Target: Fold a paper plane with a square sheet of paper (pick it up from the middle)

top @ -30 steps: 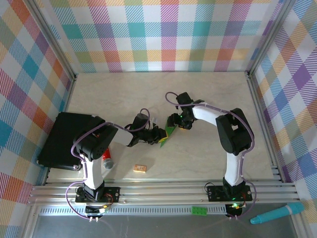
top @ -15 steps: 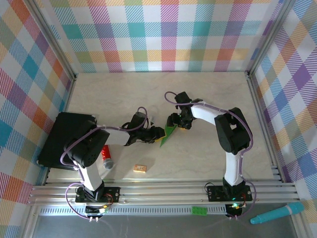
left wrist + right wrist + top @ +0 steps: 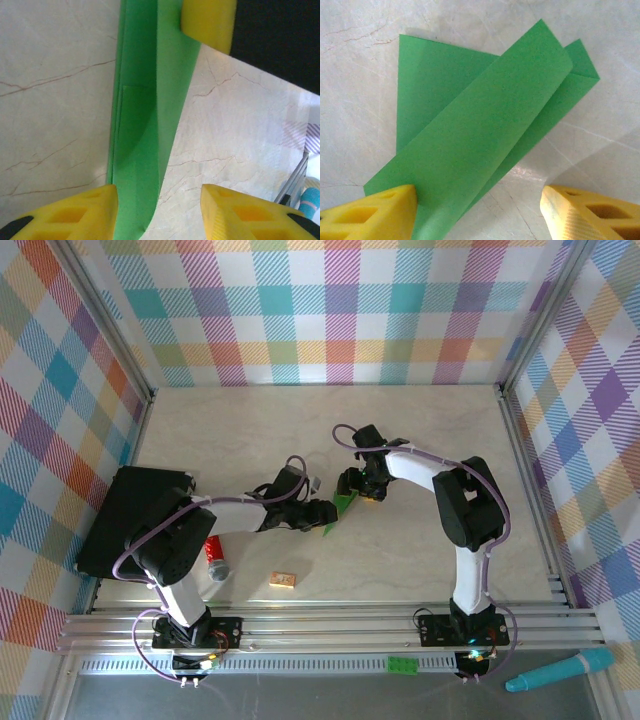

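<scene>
paper plane [image 3: 343, 508] is lying mid-desk [image 3: 430, 430]; left gripper [image 3: 159, 200] and right gripper [image 3: 477, 194] are standing open, gripping nothing, perhaps brushing it.

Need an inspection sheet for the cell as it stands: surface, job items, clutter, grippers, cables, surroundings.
Surface: pale marbled table, nothing spilled seen.
Job's things: green paper, folded into long layered flaps, mid-table between both grippers; not a finished plane.
Clutter: black pad at the left edge; red object by the left arm; tan block; green brick and teal pen on the front ledge.
Grippers: left gripper open, paper between its fingers; right gripper open, one finger at the paper's edge.
Cables: purple cables loop along both arms.
Surroundings: plaid walls, aluminium rails.
</scene>
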Available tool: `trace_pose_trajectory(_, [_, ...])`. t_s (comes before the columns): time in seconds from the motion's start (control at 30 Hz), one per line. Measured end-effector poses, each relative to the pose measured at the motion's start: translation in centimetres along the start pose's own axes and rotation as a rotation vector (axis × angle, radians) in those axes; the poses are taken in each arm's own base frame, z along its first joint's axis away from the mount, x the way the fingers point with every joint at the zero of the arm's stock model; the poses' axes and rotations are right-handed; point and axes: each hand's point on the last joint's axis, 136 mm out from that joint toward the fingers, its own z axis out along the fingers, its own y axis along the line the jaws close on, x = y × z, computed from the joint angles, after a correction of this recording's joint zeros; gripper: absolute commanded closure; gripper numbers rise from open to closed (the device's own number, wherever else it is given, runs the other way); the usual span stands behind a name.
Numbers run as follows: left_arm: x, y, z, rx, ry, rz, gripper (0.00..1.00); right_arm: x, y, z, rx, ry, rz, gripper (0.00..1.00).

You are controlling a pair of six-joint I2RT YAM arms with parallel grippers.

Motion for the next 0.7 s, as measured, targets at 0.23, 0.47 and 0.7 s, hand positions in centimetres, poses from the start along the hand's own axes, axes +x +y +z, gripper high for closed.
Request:
trace_pose_trajectory(0.23, [-0.1, 0.0, 0.4, -0.05, 0.016, 0.052, 0.5, 0.0, 0.0, 0.0, 0.003, 0.004, 0.001, 0.31])
trace_pose_trajectory(0.47, [0.4, 0.9, 0.8, -0.087, 0.041, 0.065, 0.53, 0.0, 0.0, 0.0, 0.006, 0.005, 0.002, 0.32])
trace_pose_trajectory(0.7, [0.5, 1.4, 0.9, -0.104, 0.044, 0.076, 0.63, 0.0, -0.1, 0.0, 0.008, 0.006, 0.004, 0.32])
